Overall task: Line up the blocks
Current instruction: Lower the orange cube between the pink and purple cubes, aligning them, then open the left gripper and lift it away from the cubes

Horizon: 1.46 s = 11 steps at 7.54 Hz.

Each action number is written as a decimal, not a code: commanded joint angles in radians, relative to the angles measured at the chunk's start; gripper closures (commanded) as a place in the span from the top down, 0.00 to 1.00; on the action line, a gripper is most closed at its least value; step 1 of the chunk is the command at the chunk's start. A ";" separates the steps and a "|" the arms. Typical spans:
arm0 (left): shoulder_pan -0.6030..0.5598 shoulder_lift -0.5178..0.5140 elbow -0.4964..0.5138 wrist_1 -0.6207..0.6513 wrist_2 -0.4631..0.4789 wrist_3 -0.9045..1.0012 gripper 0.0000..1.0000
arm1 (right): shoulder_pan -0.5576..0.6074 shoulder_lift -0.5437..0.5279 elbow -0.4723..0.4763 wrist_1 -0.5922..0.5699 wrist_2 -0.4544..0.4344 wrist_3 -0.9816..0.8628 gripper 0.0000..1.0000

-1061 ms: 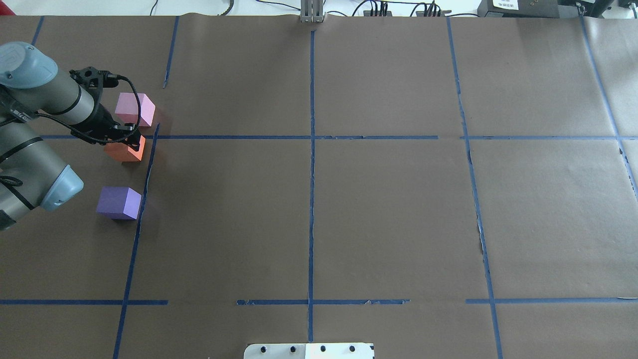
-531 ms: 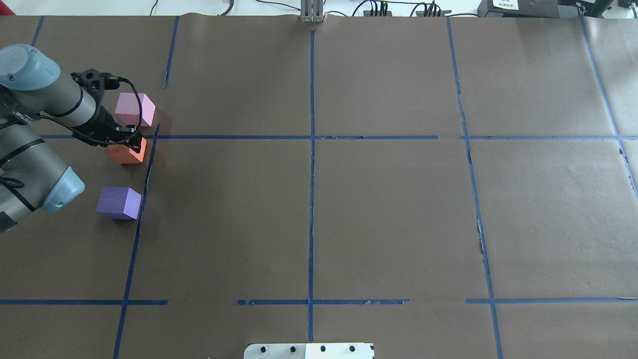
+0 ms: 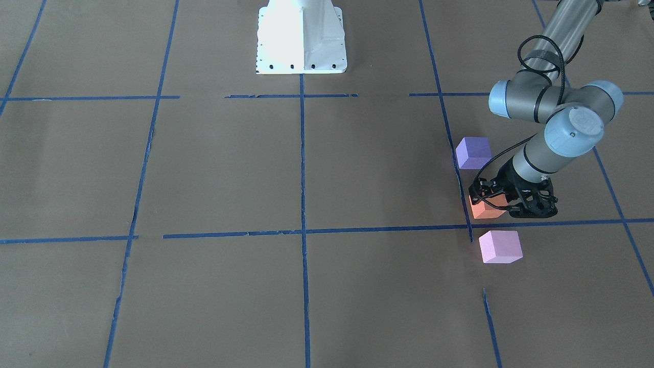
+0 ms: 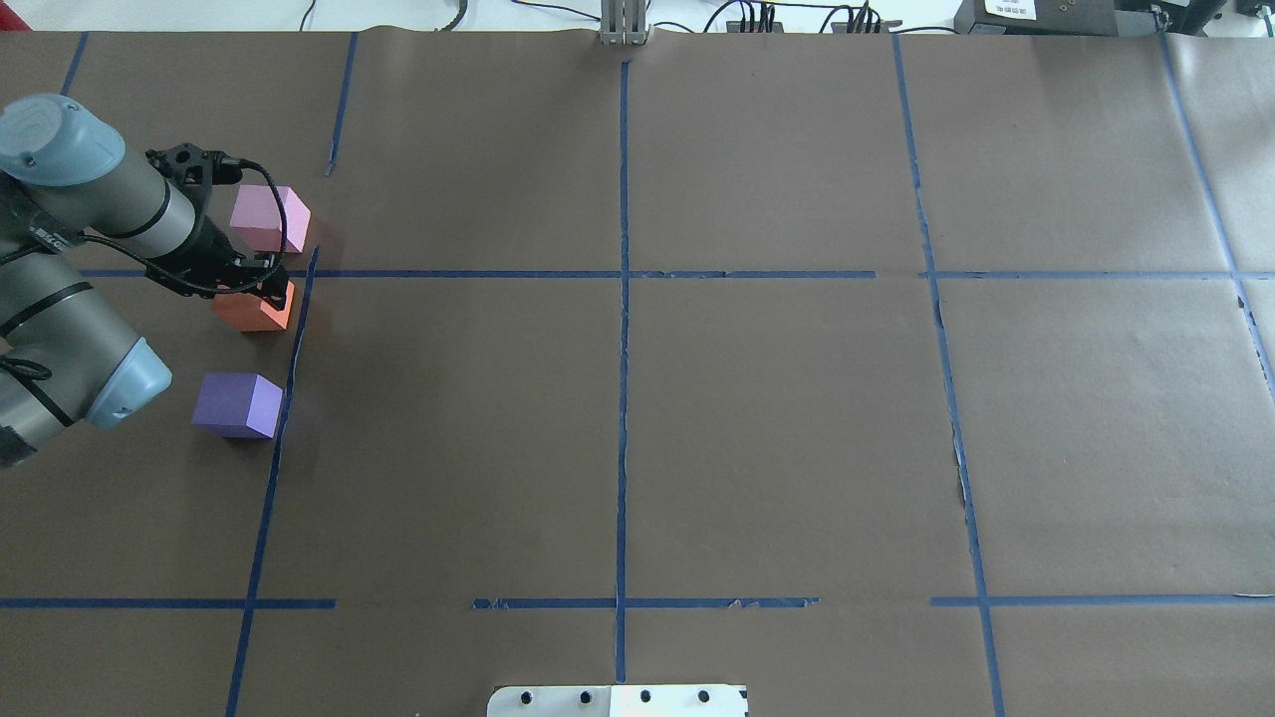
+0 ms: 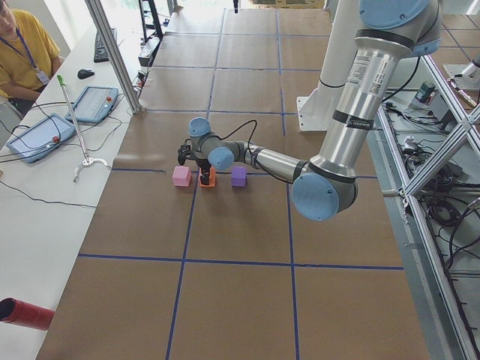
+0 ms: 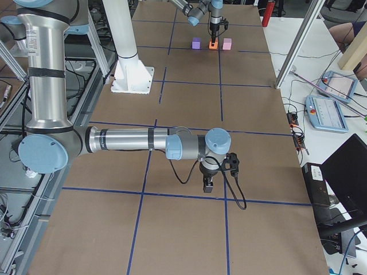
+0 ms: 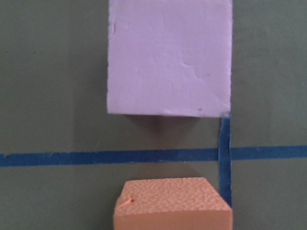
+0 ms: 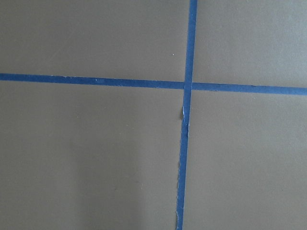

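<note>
Three foam blocks stand in a rough row along a blue tape line at the table's left. The pale pink block (image 4: pixel 269 219) is farthest, the orange block (image 4: pixel 254 309) is in the middle, and the violet-purple block (image 4: pixel 239 403) is nearest. My left gripper (image 4: pixel 261 289) points down, opening around the orange block (image 3: pixel 485 210), which is at or just above the paper. The left wrist view shows the orange block's top (image 7: pixel 172 203) and the pink block (image 7: pixel 168 57) beyond a tape line. My right gripper (image 6: pixel 208 187) hangs over bare paper far away; I cannot tell its state.
Brown paper with a grid of blue tape lines (image 4: pixel 623 299) covers the table. The robot's white base plate (image 3: pixel 301 38) sits at the middle of the robot's edge. Operators' tablets (image 5: pixel 94 103) and cables lie on the white bench beyond the far edge.
My left gripper and the orange block have shifted slightly right and toward the robot, closer to the tape line. The pink and purple blocks have not moved.
</note>
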 commanded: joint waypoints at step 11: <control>-0.247 0.179 -0.300 0.121 -0.002 0.381 1.00 | 0.000 0.000 0.000 0.000 0.000 0.000 1.00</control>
